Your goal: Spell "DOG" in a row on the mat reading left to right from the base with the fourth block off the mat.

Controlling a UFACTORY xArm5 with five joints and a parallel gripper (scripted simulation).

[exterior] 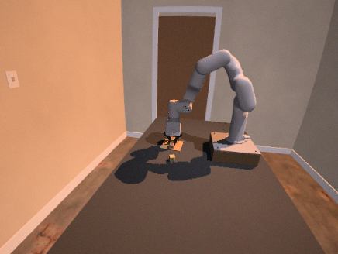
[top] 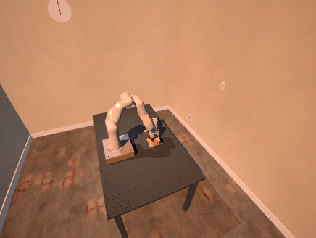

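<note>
The arm [exterior: 232, 77] bends down over the orange mat [exterior: 177, 145] on the dark table [exterior: 186, 209]; its gripper [exterior: 170, 141] points straight down, fingers clenched on a small block just above the mat. Another block [exterior: 171, 157] lies alone on the table, just off the mat's near edge; its letter is too small to read.

Small orange mat [exterior: 177, 145] flat on dark table, one block [exterior: 171, 157] just off it, others indistinct.
</note>
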